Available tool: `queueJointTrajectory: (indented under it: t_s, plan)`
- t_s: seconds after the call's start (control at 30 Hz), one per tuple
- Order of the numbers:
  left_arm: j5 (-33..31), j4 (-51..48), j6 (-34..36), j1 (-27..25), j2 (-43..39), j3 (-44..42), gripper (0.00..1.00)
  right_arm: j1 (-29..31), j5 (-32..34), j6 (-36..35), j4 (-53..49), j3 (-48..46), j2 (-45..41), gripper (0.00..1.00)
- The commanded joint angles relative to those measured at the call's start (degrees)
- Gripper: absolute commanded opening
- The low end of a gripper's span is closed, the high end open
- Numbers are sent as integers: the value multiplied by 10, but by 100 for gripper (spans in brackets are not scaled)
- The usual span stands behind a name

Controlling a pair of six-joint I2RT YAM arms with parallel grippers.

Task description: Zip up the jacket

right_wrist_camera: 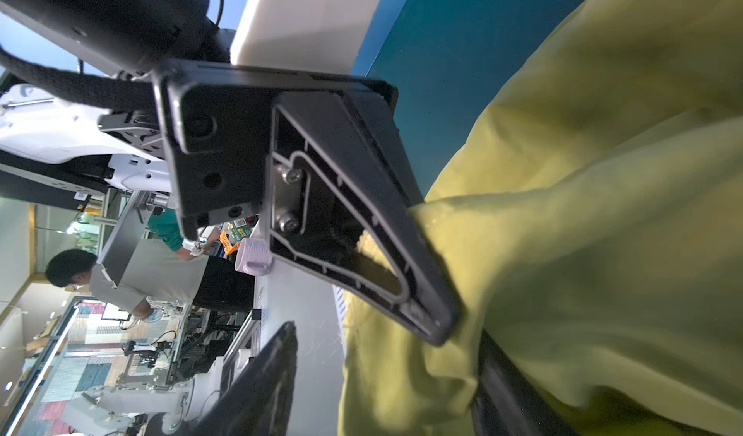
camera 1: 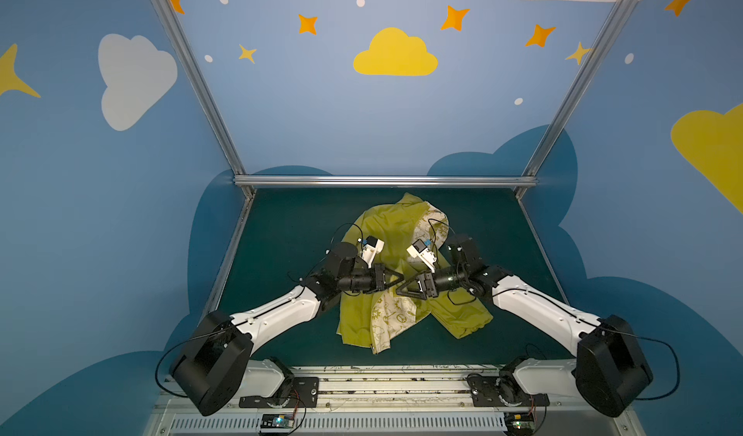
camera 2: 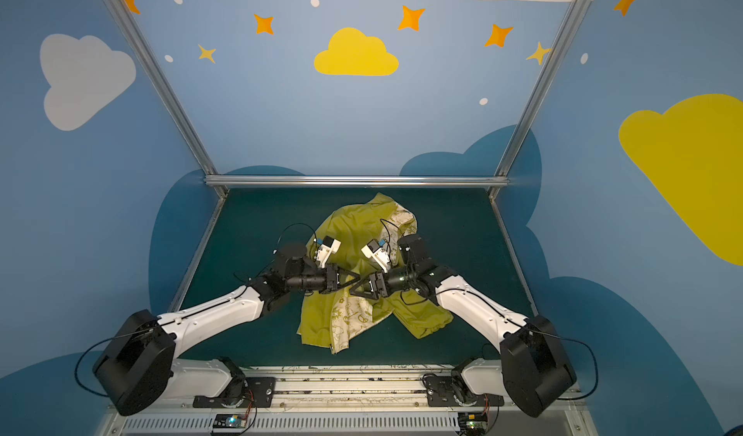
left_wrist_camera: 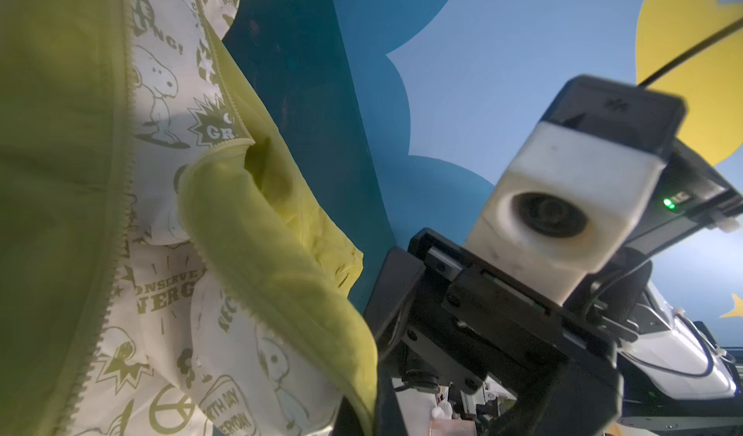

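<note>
The mustard-yellow jacket (camera 1: 386, 229) (camera 2: 354, 229) lies crumpled on the green mat, unzipped at the near end, where its cream printed lining shows. Both grippers meet over its middle. My left gripper (camera 1: 402, 279) (camera 2: 356, 279) is shut on a fold of the yellow fabric (right_wrist_camera: 603, 213), its black finger (right_wrist_camera: 362, 233) pressing into the cloth. The right gripper (camera 1: 398, 289) (right_wrist_camera: 382, 389) is open, with the same fold hanging between its two fingers; one finger stands apart from the cloth. Zipper teeth (left_wrist_camera: 120, 213) run along the jacket's (left_wrist_camera: 261, 233) edges beside the lining.
Aluminium frame rails (camera 1: 382, 180) border the mat at the back and sides. The right arm's wrist camera (left_wrist_camera: 563, 213) sits very close to my left gripper (left_wrist_camera: 374, 414). Bare mat (camera 1: 281, 233) lies on either side of the jacket.
</note>
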Motion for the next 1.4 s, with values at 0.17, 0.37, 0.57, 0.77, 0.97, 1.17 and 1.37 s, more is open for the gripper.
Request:
queueJointTrajectory:
  t_s: [0.17, 0.37, 0.57, 0.77, 0.97, 1.17, 1.37]
  plan:
    - [-23, 56, -34, -2, 1, -13, 7, 2, 12, 11, 22, -4, 12, 44]
    - [-31, 77, -46, -11, 11, -14, 8, 2, 24, 21, 23, 2, 19, 35]
    - [-40, 74, -50, -12, 17, -15, 19, 0, 26, 29, 29, -3, 23, 12]
    - [-80, -27, -42, 4, -15, -21, 62, -19, 40, 39, 14, -12, 17, 0]
    - [-136, -210, 0, 35, -120, -40, 83, -36, 61, 9, -40, -18, -7, 0]
    - [-196, -420, 44, 9, -219, -34, 85, -39, 101, -30, -100, -19, -31, 0]
    - [-250, -502, 31, -97, -164, -14, 83, -28, 124, -25, -82, -33, -41, 0]
